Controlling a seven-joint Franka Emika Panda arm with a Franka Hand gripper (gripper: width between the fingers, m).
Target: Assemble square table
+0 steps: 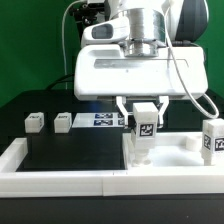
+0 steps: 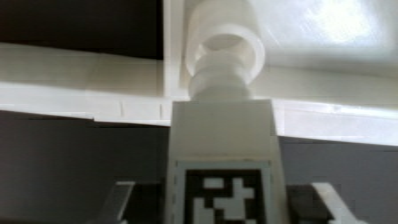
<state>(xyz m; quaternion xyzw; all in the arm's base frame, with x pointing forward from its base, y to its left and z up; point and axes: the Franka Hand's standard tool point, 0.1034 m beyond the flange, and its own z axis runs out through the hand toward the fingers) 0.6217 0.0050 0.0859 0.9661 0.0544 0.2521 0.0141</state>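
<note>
My gripper (image 1: 144, 120) (image 2: 222, 208) is shut on a white leg (image 1: 140, 146) (image 2: 222, 120) with a black-and-white tag and holds it upright. Fingers (image 2: 128, 203) show on both sides of the tagged block. The leg's narrow round end points down at the square table's white slab (image 1: 185, 156) (image 2: 89, 95), near the slab's corner on the exterior view's left. Whether it touches the slab I cannot tell. A second tagged leg (image 1: 212, 138) stands upright at the slab's far end, on the exterior view's right.
Two more small white legs (image 1: 36, 121) (image 1: 63, 121) lie on the black table at the exterior view's left. The marker board (image 1: 100, 120) lies behind the gripper. A long white rail (image 1: 60, 178) borders the front and left of the work area.
</note>
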